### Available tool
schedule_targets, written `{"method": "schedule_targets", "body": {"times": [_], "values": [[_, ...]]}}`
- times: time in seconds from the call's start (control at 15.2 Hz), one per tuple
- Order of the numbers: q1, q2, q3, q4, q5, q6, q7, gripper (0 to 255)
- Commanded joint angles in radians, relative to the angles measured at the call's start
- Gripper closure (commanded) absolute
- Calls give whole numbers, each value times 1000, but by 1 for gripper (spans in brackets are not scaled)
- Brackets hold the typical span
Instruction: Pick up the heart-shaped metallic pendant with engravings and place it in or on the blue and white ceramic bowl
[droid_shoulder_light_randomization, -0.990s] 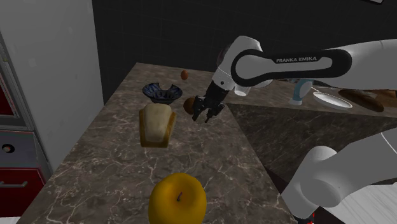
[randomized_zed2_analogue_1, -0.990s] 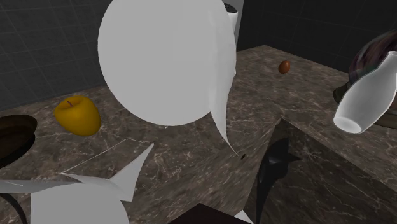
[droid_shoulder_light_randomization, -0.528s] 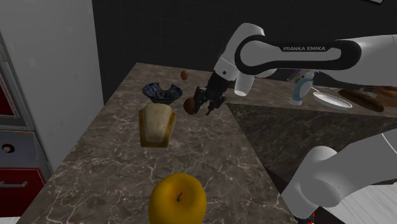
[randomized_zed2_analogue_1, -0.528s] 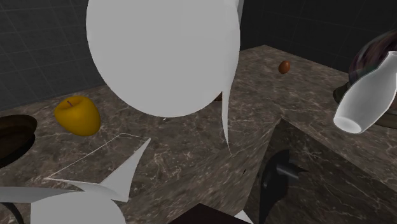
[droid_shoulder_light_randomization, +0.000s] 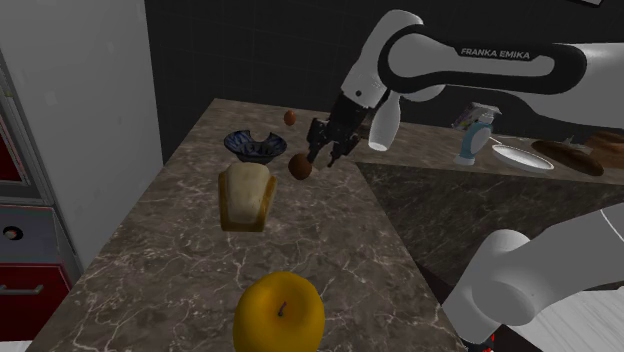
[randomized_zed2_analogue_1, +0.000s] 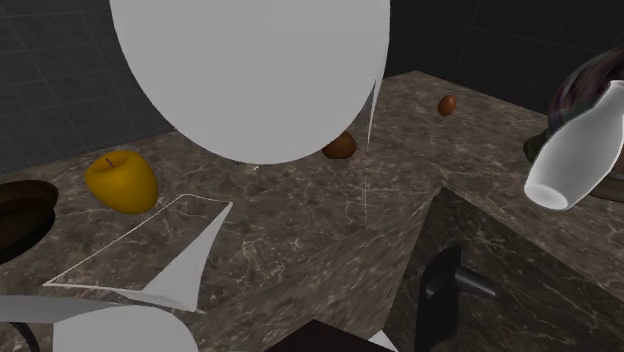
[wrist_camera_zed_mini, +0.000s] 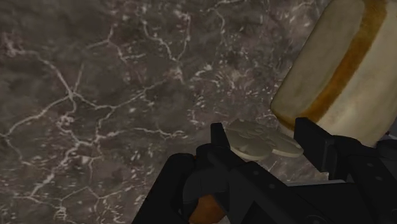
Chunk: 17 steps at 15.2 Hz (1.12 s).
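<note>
Item: dark marbled counter (droid_shoulder_light_randomization: 170, 260), a long top with a straight edge along the shoulder view's left. Its right edge breaks at a corner just beside the gripper, with a darker marbled face beyond it. There is open stone between the loaf and the apple, and more along the left edge. White arm (droid_shoulder_light_randomization: 470, 65) reaches in from the shoulder view's right, above the counter. Yellow apple (droid_shoulder_light_randomization: 279, 312) sits at the near end. Cream loaf (droid_shoulder_light_randomization: 247, 195) with a tan crust lies mid-counter. Dark blue bowl (droid_shoulder_light_randomization: 254, 146) with a wavy rim stands just behind the loaf. Black gripper (droid_shoulder_light_randomization: 328, 156) hangs near the corner, on the bowl's right in the shoulder view and apart from it. Brown lump (droid_shoulder_light_randomization: 300, 166) rests on the stone between bowl and gripper. Pale, flat pendant (wrist_camera_zed_mini: 261, 141) shows in the wrist view, clamped between the two fingers, which are parted only by its width. It is over the counter with the loaf close beside. Lettering on the forearm: "FRANKA EMIKA"
</note>
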Motion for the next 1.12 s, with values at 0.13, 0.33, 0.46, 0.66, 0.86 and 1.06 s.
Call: {"method": "schedule_targets", "body": {"times": [0.13,0.33,0.46,0.66,0.86,1.06], "values": [[-3,4,-4,56,-7,-51,11,255],[-4,10,-7,100,-13,-89,20,255],[-5,15,-9,131,-16,-114,26,255],[-6,22,-11,169,-19,-145,34,255],[-13,142,-4,274,-32,-129,36,255],[-17,264,2,392,-48,-125,42,255]]}}
